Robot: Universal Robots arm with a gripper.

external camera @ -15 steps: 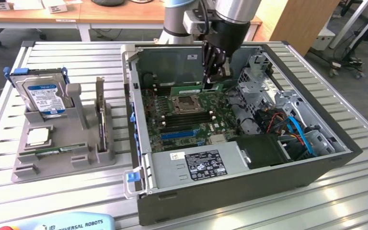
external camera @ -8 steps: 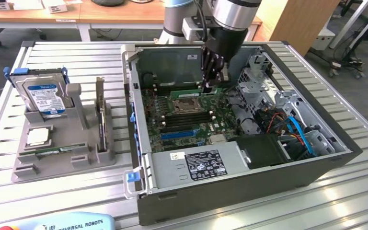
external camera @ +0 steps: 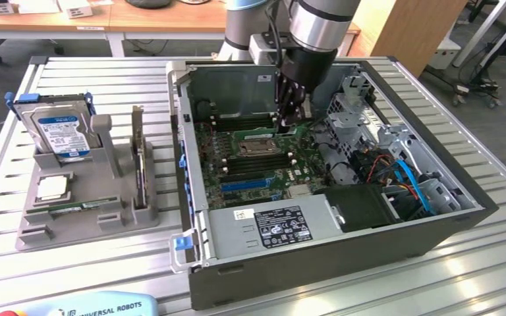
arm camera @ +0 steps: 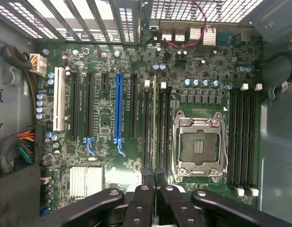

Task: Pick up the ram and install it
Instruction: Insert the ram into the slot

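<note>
Both fingers of the tool (arm camera: 155,190) clamp the ram (arm camera: 154,123), apparently edge-on above the motherboard (arm camera: 104,156).

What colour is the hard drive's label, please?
The label is blue, best seen in the exterior view.

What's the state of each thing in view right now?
claw, shut on the ram
ram, gripped on edge over the motherboard
CPU socket, empty
PC case, open, side panel off
hard drive, standing in the holder
CPU chip, lying in the holder
</note>
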